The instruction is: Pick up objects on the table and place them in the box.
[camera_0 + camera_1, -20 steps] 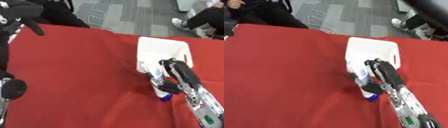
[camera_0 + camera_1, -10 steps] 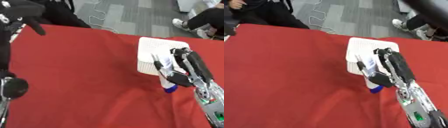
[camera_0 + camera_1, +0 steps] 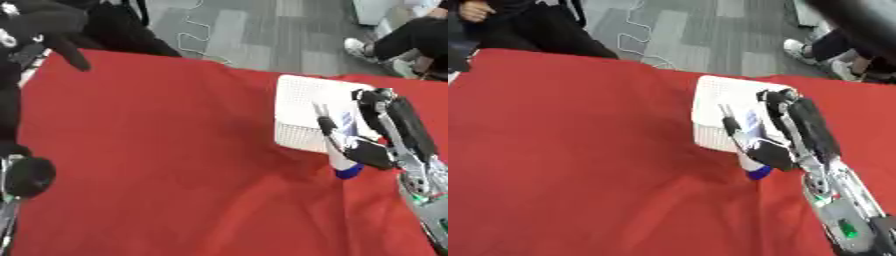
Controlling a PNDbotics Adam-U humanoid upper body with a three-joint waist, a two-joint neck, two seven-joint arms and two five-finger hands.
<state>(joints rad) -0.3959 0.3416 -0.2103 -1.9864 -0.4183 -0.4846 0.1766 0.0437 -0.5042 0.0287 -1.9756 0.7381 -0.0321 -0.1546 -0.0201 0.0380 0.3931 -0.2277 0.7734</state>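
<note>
The right hand point(image 3: 378, 134) is curled around a white bottle with a blue cap point(image 3: 345, 158), cap down. Within 1 second it has risen off the red table point(image 3: 157, 165) toward the white box point(image 3: 297, 102) just ahead, so release should follow.

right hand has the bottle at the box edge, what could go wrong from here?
1. The right robot hand holds the bottle with its blue cap end hanging over the red cloth, not the white box; released now, it may miss.
2. Carried lower, the bottle could catch the box's near wall and shove it.
</note>
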